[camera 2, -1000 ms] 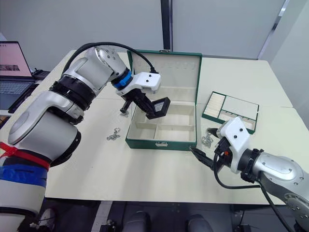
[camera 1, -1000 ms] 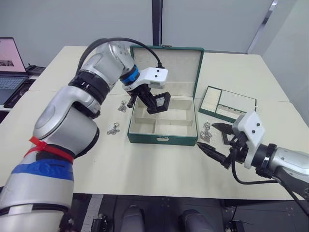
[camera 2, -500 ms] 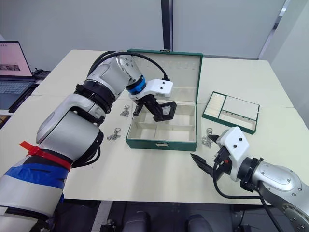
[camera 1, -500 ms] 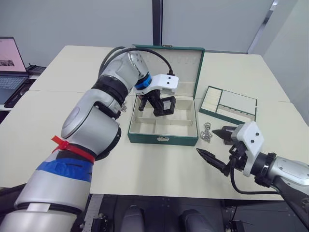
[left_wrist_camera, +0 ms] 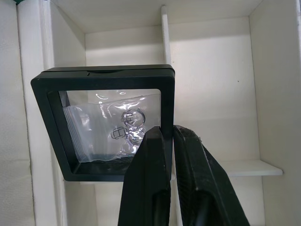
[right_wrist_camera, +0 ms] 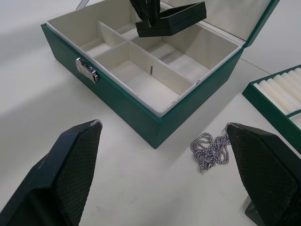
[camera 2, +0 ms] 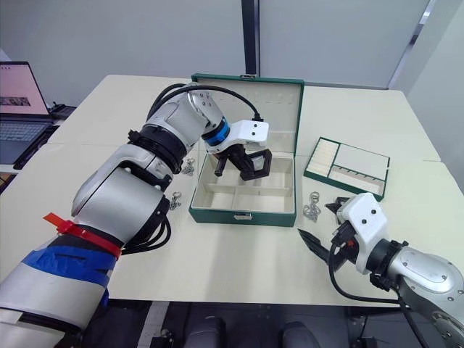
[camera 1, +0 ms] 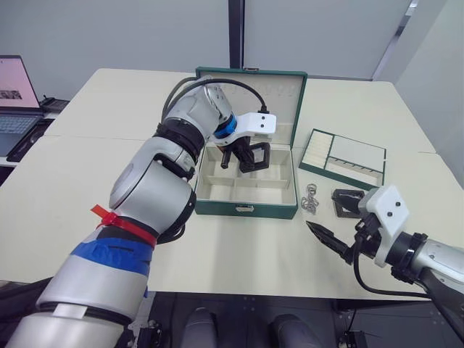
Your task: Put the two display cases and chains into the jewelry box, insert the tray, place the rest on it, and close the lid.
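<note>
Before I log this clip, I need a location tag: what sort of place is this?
Probably an office or lab used as a test room: a plain cream table, a laptop open on a side desk, and grey partition walls behind. The jewelry box looks like a test prop.

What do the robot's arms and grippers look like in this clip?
Both arms are silver-grey with black joint bands. The left arm carries red tape, blue bands and a looping black cable. Each wrist ends in a white housing with two black, textured, pointed fingers: left gripper, right gripper.
</note>
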